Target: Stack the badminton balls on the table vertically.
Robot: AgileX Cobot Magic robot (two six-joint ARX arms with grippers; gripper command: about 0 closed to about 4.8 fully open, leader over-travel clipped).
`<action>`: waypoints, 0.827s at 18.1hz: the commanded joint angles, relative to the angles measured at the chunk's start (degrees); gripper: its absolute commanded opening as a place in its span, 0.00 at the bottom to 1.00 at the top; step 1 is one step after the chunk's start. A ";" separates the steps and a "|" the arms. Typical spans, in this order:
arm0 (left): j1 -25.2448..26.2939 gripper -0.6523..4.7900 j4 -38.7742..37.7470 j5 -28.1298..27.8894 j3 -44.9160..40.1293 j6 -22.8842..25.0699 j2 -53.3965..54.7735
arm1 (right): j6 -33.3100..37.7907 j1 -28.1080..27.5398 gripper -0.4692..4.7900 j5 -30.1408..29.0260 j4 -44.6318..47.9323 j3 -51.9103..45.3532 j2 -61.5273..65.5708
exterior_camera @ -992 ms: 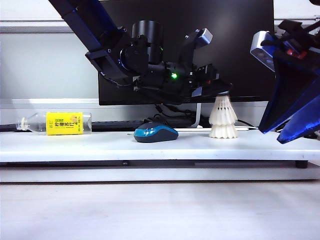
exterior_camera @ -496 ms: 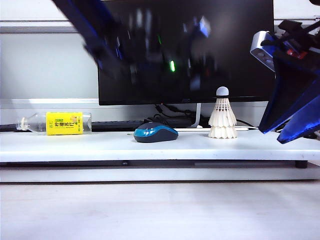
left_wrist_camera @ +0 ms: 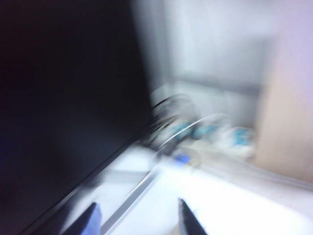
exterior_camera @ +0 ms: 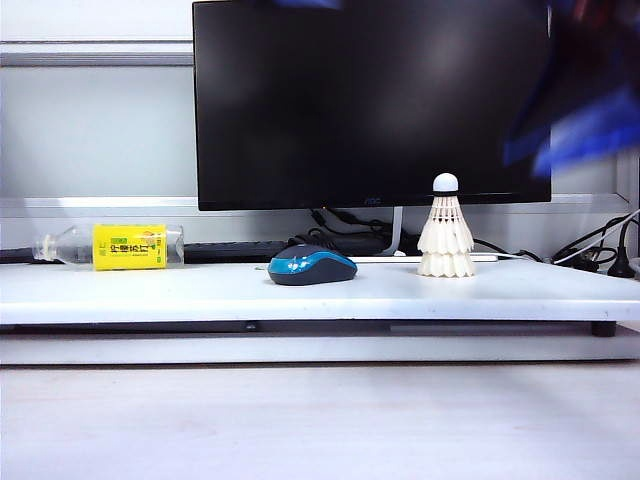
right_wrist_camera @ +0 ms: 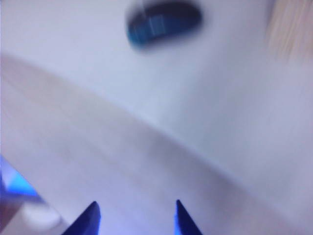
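The two badminton balls [exterior_camera: 445,240] stand stacked on the white table [exterior_camera: 200,290], right of centre, one nested over the other with a rounded cork tip [exterior_camera: 445,183] on top. No gripper touches them. In the blurred left wrist view my left gripper [left_wrist_camera: 138,216] is open and empty, facing the monitor's edge and cables; it does not show in the exterior view. My right gripper [right_wrist_camera: 136,214] is open with nothing between its fingers, high over the table. The right arm [exterior_camera: 585,125] is a blue blur at the exterior view's upper right.
A blue-and-black mouse [exterior_camera: 312,267] [right_wrist_camera: 164,22] lies left of the stack. A bottle with a yellow label [exterior_camera: 120,246] lies at the far left. A black monitor [exterior_camera: 370,100] stands behind, with cables [exterior_camera: 590,255] at the right. Pale wood [exterior_camera: 320,420] lies below the table.
My left arm pulled up and away from the stacked balls and left the exterior view. The right arm rose and blurs. The stack has not moved.
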 commanded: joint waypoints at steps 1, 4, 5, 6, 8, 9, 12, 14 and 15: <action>3.32 0.51 -14.71 -2.75 0.28 2.23 -10.47 | -0.17 0.07 0.46 2.21 3.78 0.35 -7.91; 5.99 0.51 -25.22 -4.76 0.22 6.10 -24.11 | -0.17 0.07 0.46 7.91 3.93 0.70 -18.69; 6.23 0.51 -27.06 -5.25 0.20 6.12 -27.26 | -0.17 0.07 0.46 9.84 3.45 0.70 -21.38; 6.21 0.51 -30.80 -6.05 0.17 7.39 -33.16 | -0.17 0.02 0.46 13.35 2.19 0.70 -25.97; 6.21 0.51 -35.60 -7.74 0.11 9.16 -38.86 | -0.17 0.02 0.46 13.62 1.64 0.68 -30.16; 6.21 0.51 -37.83 -7.87 -1.01 9.42 -43.23 | -0.17 0.02 0.46 14.40 1.62 0.68 -32.83; 6.21 0.50 -38.38 -11.32 -8.74 9.05 -55.39 | -0.17 0.00 0.46 15.54 0.39 0.68 -37.35; 6.19 0.50 -38.36 -11.72 -13.33 8.85 -61.44 | -0.20 0.02 0.46 17.05 -1.79 0.66 -38.77; 6.19 0.50 -38.38 -11.78 -15.15 8.13 -63.76 | -0.20 0.02 0.46 17.09 -2.89 0.66 -39.17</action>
